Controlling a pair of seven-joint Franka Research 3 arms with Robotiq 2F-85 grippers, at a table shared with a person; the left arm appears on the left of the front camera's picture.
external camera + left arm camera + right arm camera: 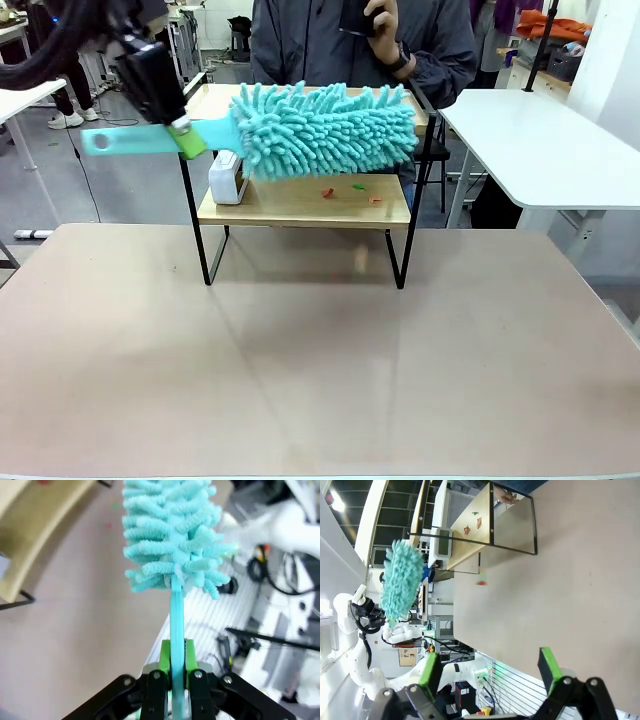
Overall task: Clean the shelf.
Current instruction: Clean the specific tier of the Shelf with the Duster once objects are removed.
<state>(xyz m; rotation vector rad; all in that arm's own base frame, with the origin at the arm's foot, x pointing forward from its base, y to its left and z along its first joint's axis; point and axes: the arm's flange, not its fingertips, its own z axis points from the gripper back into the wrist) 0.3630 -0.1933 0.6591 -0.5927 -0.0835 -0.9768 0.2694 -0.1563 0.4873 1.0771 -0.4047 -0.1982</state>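
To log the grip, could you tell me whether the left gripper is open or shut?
Shut: the left gripper presses its green pads against the handle of the duster.

- No text, brand or number can be read anywhere.
- On the shelf (300, 205), lower board, a small white box (228, 178): its face is too small to make out.
- Right wrist view, a poster (407, 656) on a far wall: its print is blurred and illegible.

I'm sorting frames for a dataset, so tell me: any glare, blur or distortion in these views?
Front view: sharp, evenly lit, faint sheen on the table near the shelf. Left wrist view: duster crisp, background at right washed out white. Right wrist view: rolled sideways, edges bowed, a lamp flaring at top left.
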